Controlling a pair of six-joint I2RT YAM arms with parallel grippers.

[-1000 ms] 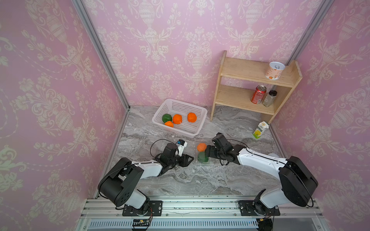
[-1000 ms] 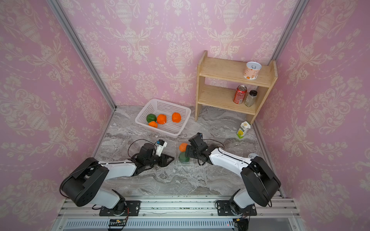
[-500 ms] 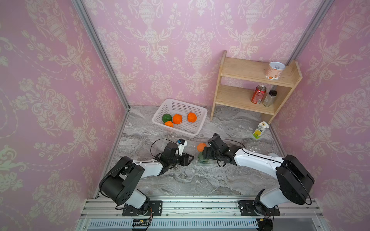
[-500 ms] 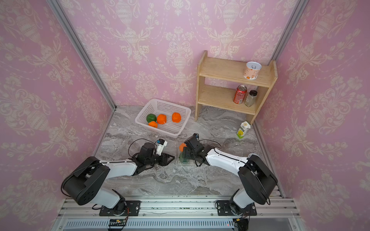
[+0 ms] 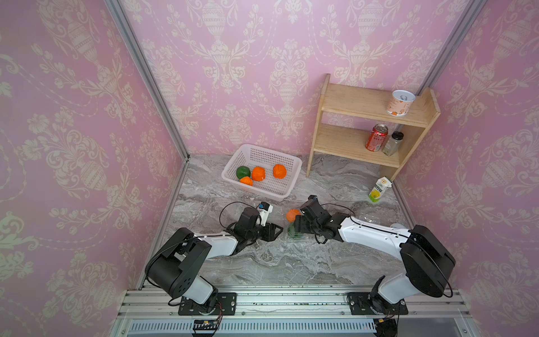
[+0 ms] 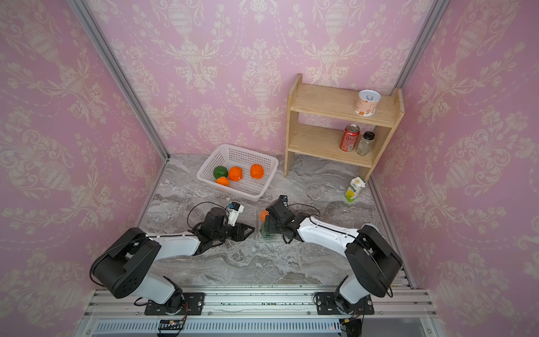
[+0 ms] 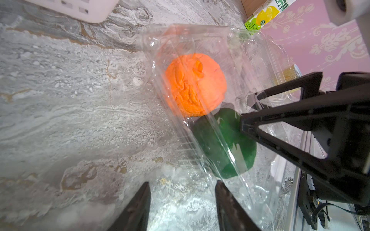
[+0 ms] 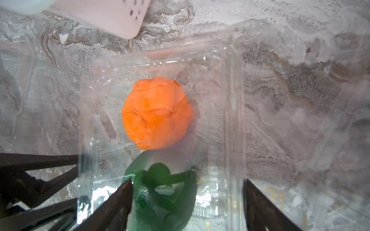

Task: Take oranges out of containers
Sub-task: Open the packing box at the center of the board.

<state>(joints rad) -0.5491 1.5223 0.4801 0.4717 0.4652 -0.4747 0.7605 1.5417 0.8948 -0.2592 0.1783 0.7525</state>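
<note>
- Sitting side by side in the clear container at the middle of the grey marble surface are a bright orange and a dark green orange. The two touch, and the bright one is at the end nearer the basket.
- The right pincer hangs over the dark green orange with its jaws spread wide. One finger is inside the container against the green skin, and the other appears to stand just outside the long plastic wall. The fruit is straddled, not clamped.
- The left pincer lies low at the container's opposite long side. It is released, with bare marble showing between its jaws. Its tips are just beside the plastic rim; whether they touch it cannot be told.
- A second clear container lies on the surface beyond the left pincer, and a third lies near the right arm. No fruit shows in either.
- The white basket near the back wall holds three oranges and one green fruit.
- The wooden shelf in the back corner carries a red can, a small jar and, on top, a printed tin. A drink carton stands on the surface near its foot.
</note>
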